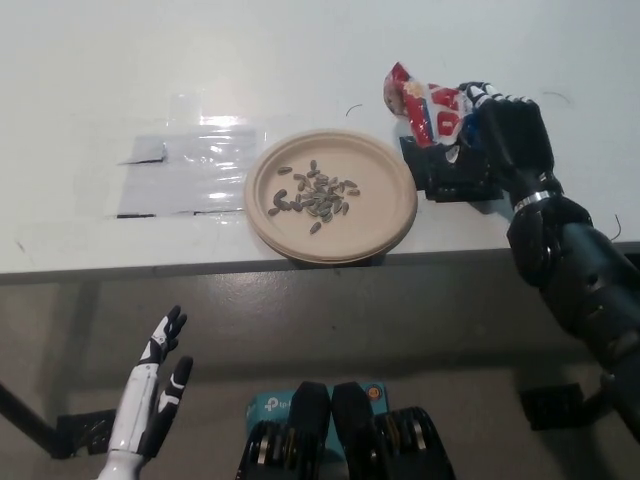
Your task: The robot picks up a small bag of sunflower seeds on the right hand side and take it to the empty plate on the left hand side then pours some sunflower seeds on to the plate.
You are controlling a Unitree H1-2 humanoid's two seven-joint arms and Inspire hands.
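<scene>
We hold the seed bag [425, 105] up in our right hand [505, 135], off to the right of the plate [390, 215].

The bag is small, red and white, with crinkled glossy film and large red lettering we cannot read; its upper end points up and to the left, clear of the plate's rim, and our black fingers are clamped around its lower right part. Under the hand lies a dark flat object [445, 178] on the white table [100, 70], touching or just beside the plate's right edge. The plate is a tan paper one near the table's front edge, and a loose heap of grey sunflower seeds [315, 195] lies left of its middle. Left of the plate a sheet of clear plastic [185, 170] is taped flat. Our white left hand [155, 395] hangs low at the lower left, in front of the table, fingers spread and empty.
</scene>
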